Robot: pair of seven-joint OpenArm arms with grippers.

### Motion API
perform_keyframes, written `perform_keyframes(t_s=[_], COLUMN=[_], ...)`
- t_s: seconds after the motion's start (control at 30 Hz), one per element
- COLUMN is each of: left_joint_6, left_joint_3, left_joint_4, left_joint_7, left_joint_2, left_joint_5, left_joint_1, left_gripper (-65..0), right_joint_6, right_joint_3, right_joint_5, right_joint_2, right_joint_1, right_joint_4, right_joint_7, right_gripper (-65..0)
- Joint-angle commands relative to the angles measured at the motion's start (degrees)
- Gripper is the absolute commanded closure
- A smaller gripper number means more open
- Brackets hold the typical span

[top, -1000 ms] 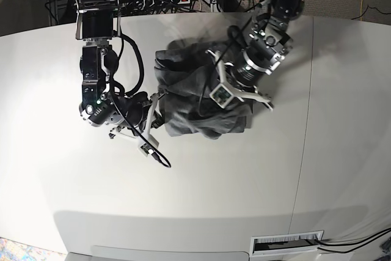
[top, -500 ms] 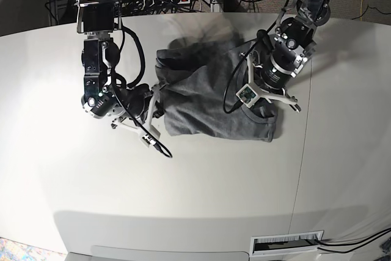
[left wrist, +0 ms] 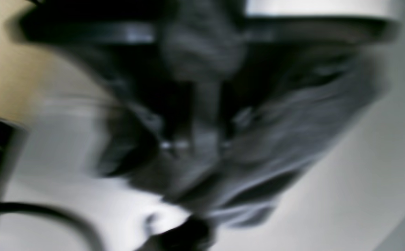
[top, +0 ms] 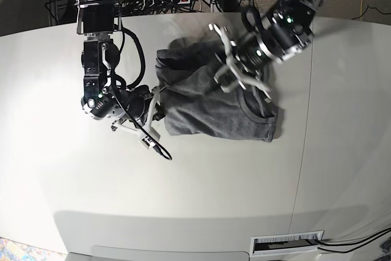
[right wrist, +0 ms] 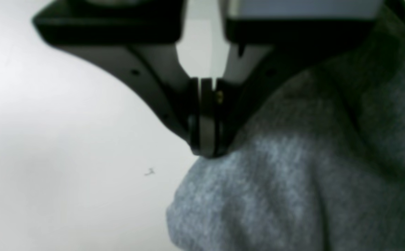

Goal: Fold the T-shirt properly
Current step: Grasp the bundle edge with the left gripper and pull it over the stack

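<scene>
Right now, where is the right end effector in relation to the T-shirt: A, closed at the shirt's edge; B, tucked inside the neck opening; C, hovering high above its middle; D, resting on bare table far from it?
A: in the right wrist view the right end effector has its jaws together right at the edge of the T-shirt.

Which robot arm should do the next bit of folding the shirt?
Probably the right gripper: its jaws are closed on the T-shirt edge, low by the table. The left gripper is above the cloth; its view is too blurred to show a grip.
</scene>
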Motion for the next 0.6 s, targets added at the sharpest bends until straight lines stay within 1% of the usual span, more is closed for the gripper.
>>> perform_keyframes(t_s=[0.0,0.03,0.1,0.17,0.23,0.3,0.37,0.47,0.57], left_joint_6=[0.57,0.59,0.63,2.27,4.20,4.92,4.92,4.92,4.92], left_joint_3=[-0.22,-0.22,-0.22,-0.22,-0.20,-0.22,-0.20,-0.07,1.68], left_joint_4=[1.16,1.14,1.05,0.28,-1.57,-3.69,-4.94,-5.07,-5.03], left_joint_7=[-3.41,-5.03,-6.47,-7.80,-9.27,-9.88,-10.78,-12.26,-12.15], left_joint_2=[0.59,1.14,2.03,2.51,3.32,4.17,5.03,6.27,6.56], left_joint_5=[0.42,2.27,7.37,11.87,14.99,15.93,17.22,21.07,21.57], left_joint_1=[0.22,1.03,2.25,2.89,3.04,3.17,3.85,4.98,5.33], left_gripper=[-23.6,-26.7,-27.5,-27.5,-27.5,-27.5,-27.5,-27.5,-27.5], right_joint_6=[0.06,0.06,0.06,0.06,0.06,0.06,0.06,0.06,0.06], right_joint_3=[0.11,0.11,0.11,0.13,0.13,0.13,0.13,0.13,0.13], right_joint_5=[0.42,0.44,0.39,0.42,0.42,0.42,0.42,0.39,0.37], right_joint_2=[0.02,0.02,0.02,0.02,0.02,0.04,0.04,0.04,0.07], right_joint_1=[1.77,2.05,2.36,2.38,2.36,2.38,2.38,2.40,2.40], right_joint_4=[0.92,0.92,0.92,0.92,0.92,0.92,0.92,0.92,0.92], right_joint_7=[1.29,1.27,1.20,1.05,0.83,0.83,0.85,0.87,0.87], right_gripper=[0.0,0.0,0.0,0.0,0.0,0.0,0.0,0.0,0.0])
